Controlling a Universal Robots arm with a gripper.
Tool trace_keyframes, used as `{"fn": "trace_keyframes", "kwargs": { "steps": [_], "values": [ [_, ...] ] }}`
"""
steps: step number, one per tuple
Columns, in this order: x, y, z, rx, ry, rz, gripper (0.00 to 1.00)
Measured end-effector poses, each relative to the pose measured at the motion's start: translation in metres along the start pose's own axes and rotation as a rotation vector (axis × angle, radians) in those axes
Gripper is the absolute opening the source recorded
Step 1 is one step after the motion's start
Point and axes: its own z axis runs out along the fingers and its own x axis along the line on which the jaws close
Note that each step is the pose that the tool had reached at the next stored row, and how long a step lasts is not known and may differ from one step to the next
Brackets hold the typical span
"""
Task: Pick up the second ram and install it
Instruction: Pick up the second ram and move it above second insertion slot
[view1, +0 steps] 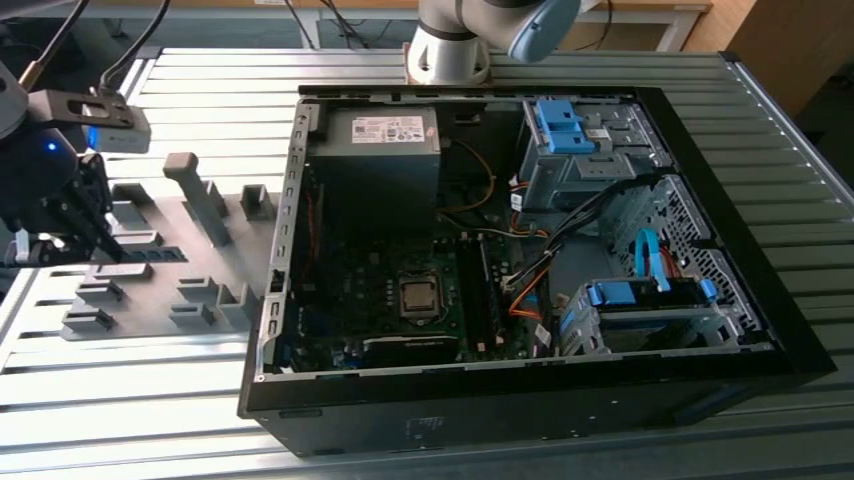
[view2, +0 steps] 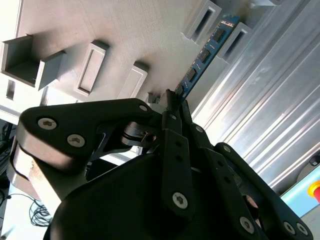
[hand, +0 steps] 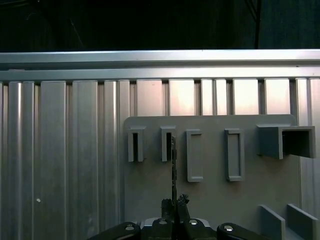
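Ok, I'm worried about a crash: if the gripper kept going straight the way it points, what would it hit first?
The grey fixture plate, most likely: the gripper points at it, jaws seemingly shut on one end of the second ram. Depth is unclear.

The gripper (hand: 174, 202) hangs over the plate (hand: 145, 195), which lies on the table (hand: 60, 150). The ram (view2: 205, 52) stands on edge on the plate. Its near end sits between the gripper's fingertips, and the rest runs away between two blocks (view2: 200, 22). The case (view1: 534, 400) lies well apart, towards the exterior view's right, with the motherboard (view1: 387, 270) inside it.
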Motion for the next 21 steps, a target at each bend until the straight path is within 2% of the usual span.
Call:
{"fn": "trace_keyframes", "kwargs": {
  "steps": [21],
  "values": [
    [-0.0001, 0.0000, -0.0043, 0.0000, 0.0000, 0.000, 0.14]
  ]
}}
